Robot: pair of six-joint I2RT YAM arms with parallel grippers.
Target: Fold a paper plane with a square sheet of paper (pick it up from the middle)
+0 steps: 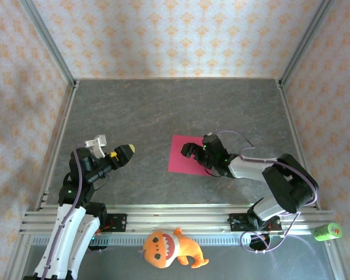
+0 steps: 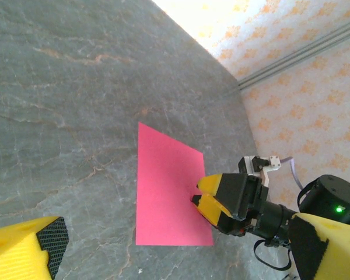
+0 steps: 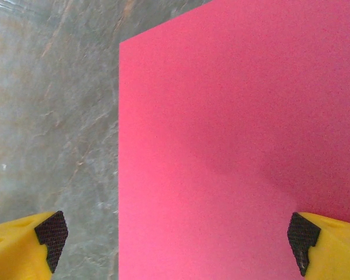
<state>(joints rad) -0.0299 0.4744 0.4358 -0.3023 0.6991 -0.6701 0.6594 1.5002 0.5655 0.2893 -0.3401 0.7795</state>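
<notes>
The square sheet of paper (image 1: 178, 157) is laid flat on the table (image 1: 134, 105). The right claw (image 1: 192, 150) is held wide over it, perhaps touching, so its middle can be pinched. The left claw (image 1: 127, 150) is held wide, well apart.

My bench (image 1: 163, 105) is grey with marble-like veins. Cream wallpaper (image 1: 175, 35) with orange motifs lines 3 walls around me, framed by aluminium posts (image 1: 48, 39).

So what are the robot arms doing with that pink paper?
They're getting ready to fold it. The square sheet of paper lies flat and unfolded on the table. The right gripper hangs over it, jaws wide open, holding nothing. The left gripper sits off to the side, open too.
</notes>
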